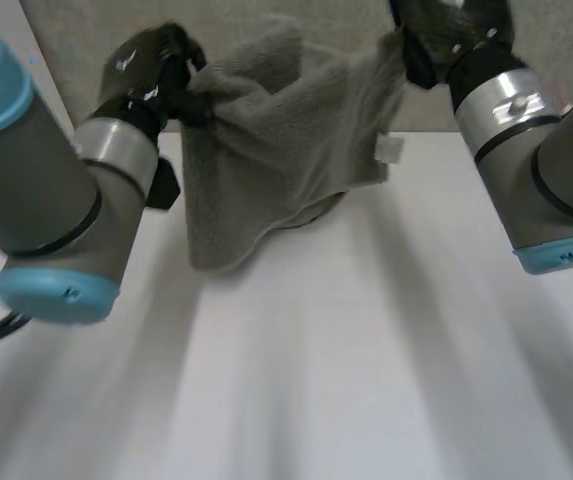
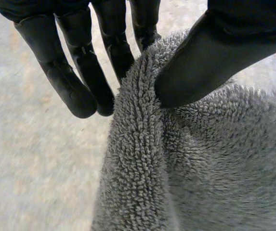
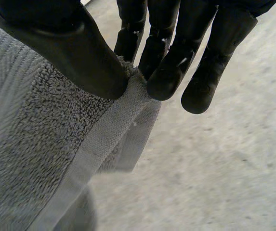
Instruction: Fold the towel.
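Note:
A grey terry towel [image 1: 276,150] hangs between my two hands above the far part of the white table [image 1: 346,380], its lower fold clear of the tabletop. My left hand [image 1: 161,75] pinches the towel's left top corner; in the left wrist view the thumb [image 2: 210,57] presses the bunched edge of the towel [image 2: 176,163] against the fingers [image 2: 75,82]. My right hand [image 1: 436,35] pinches the right top corner; in the right wrist view the thumb [image 3: 80,53] clamps the hemmed border of the towel [image 3: 46,144] against the fingers [image 3: 171,62]. A white label [image 1: 389,150] hangs at the towel's right edge.
Bare white tabletop stretches toward me in front of the towel. My two grey arms with light-blue caps [image 1: 56,290] [image 1: 556,255] flank the towel. A speckled grey wall stands beyond the table.

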